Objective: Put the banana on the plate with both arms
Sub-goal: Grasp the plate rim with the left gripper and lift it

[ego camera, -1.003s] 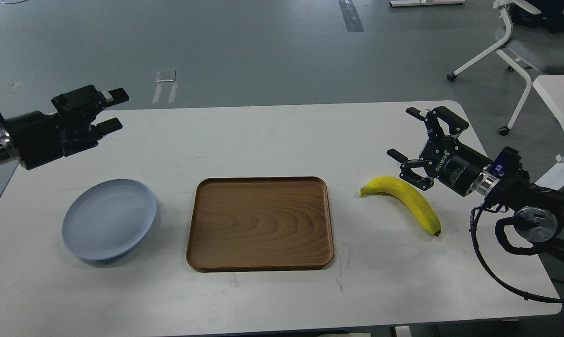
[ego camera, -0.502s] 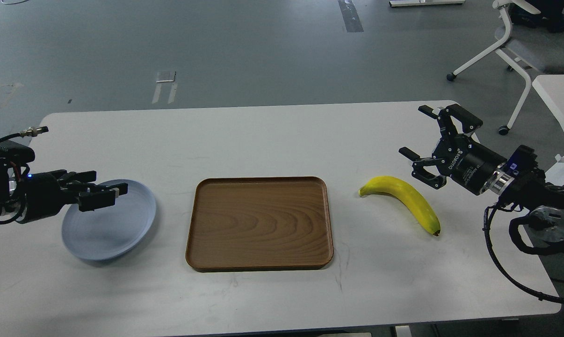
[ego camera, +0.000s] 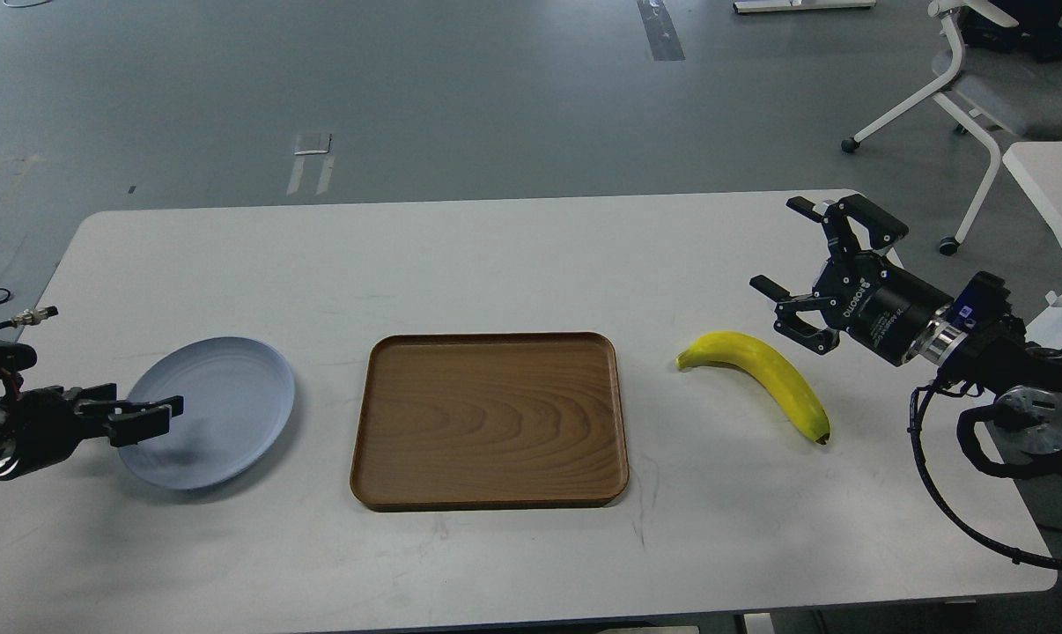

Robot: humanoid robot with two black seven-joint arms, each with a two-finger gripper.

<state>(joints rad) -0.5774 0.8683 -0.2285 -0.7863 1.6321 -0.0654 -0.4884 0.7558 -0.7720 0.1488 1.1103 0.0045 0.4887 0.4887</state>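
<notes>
The yellow banana [ego camera: 764,377] lies on the white table [ego camera: 513,255], right of the wooden tray, with its greenish stem end toward the tray. My right gripper [ego camera: 785,264] is open and empty, just up and right of the banana and apart from it. The pale blue-grey plate [ego camera: 223,401] sits on the table's left side and holds nothing. My left gripper [ego camera: 157,421] hovers low over the plate's left rim. Its fingers are fully open and hold nothing.
A rectangular brown wooden tray [ego camera: 489,421] lies between plate and banana. A white office chair [ego camera: 980,79] and a second white table [ego camera: 1055,189] stand to the far right, beyond the table's edge. The right arm's cables [ego camera: 945,511] hang over the right edge.
My left arm has swung down from high at the table's back left to low over the plate's left rim. My right gripper drew back slightly to the right, still open.
</notes>
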